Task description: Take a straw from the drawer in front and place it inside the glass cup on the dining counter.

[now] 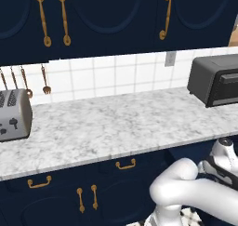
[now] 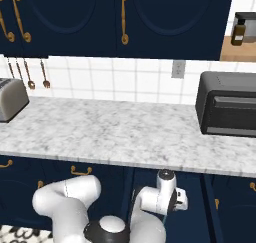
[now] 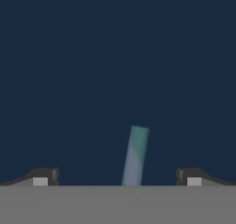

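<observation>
Fingertips (image 3: 45, 176): nearest the hand camera, two dark tips spread wide at either side of the lower edge, nothing pinched between them.
Gripper (image 3: 117, 177): open, aimed at a flat navy surface that I take to be the inside of the drawer.
Straw (image 3: 135, 156): pale teal, short and slightly tilted, lying between the two fingertips, a little nearer the second one, touching neither.
Arm (image 2: 159, 199): folded low beneath the front edge of the marble counter (image 2: 125, 132), wrist reaching down among the navy fronts.
Toaster (image 1: 14, 116): at the far left end of the marble counter.
Drawer fronts (image 1: 125, 164): closed ones with curved brass handles run just under the counter edge, left of the arm.
Toaster oven (image 2: 227, 104): at the right end of the marble counter, well apart from the arm.
Progress: straw reached and lined up, not yet gripped; closing, lifting out, carrying to the glass cup and dropping it in all remain, by my reading.
Room: the counter edge hangs directly above the wrist, so a lift probably has to come outward first; beside the straw the navy floor is bare.
</observation>
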